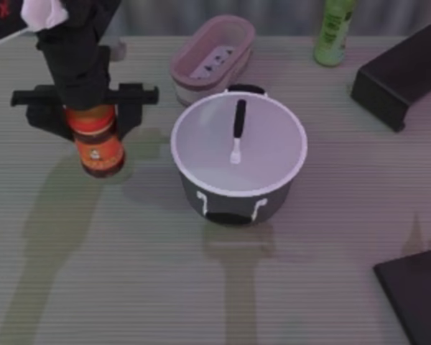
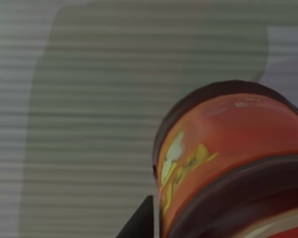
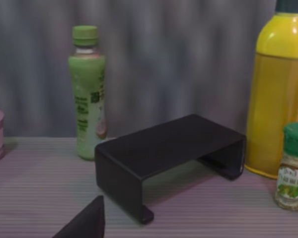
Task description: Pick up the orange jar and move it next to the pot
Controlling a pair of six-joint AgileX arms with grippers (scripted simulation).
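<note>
Orange jar [image 1: 97, 140] label lettering illegible

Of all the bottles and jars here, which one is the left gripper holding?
The orange jar, left of the pot: the left gripper clamps it. The green bottle stands untouched at the back.

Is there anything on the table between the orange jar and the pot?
Nothing visible. The orange jar, gripped by the left gripper, sits left of the pot with only bare table between them.

We read one fragment only: a red "X" on the dark panel [image 1: 1, 20] at the top view's far left corner. Labels on the orange jar [image 1: 97, 144] and green bottle [image 3: 88, 94] remain illegible.
</note>
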